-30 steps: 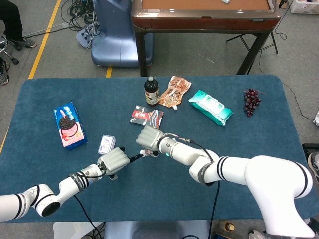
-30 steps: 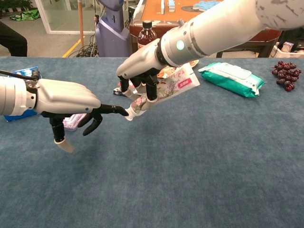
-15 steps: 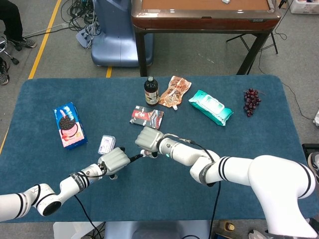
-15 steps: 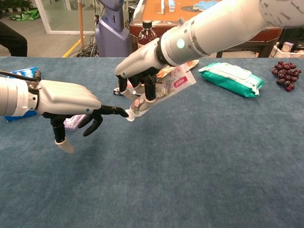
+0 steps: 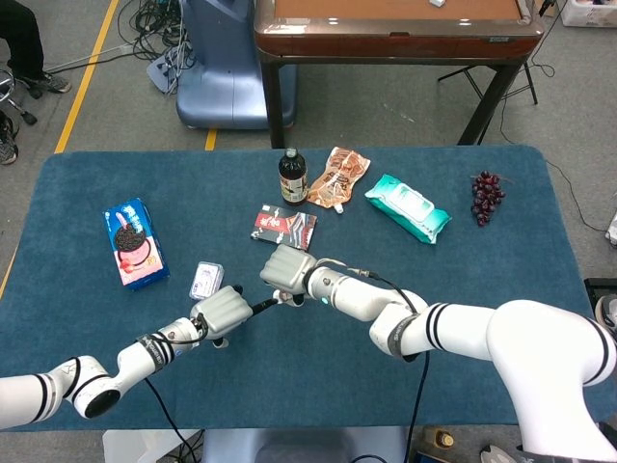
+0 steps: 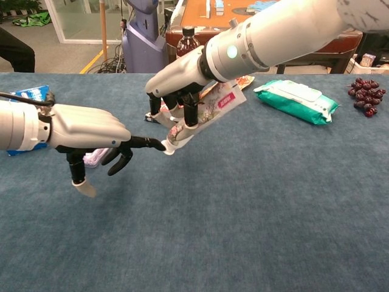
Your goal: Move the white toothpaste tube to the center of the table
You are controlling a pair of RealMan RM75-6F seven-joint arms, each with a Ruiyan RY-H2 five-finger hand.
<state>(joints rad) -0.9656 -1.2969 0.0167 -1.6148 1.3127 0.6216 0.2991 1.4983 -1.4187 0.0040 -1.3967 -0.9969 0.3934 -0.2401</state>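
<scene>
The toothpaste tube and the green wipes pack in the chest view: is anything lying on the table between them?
Yes. In the chest view part of the orange snack bag shows between the toothpaste tube, held by the right hand, and the wipes pack.

Robotics laboratory or test room, seen from the robot's own two cameras.

A blue cloth-covered table (image 5: pixel 540 289) lies under the right hand (image 5: pixel 286 265) and the left hand (image 5: pixel 220 309); far beyond both hands, past the table's far edge, loose cables (image 5: pixel 159 19) lie on a grey floor marked with a yellow line (image 5: pixel 87 72), beside the blue base of another machine (image 5: pixel 222 68) and a wooden-topped table (image 5: pixel 395 24). Beyond the left hand, the chest view shows a glass partition (image 6: pixel 79 18).
</scene>
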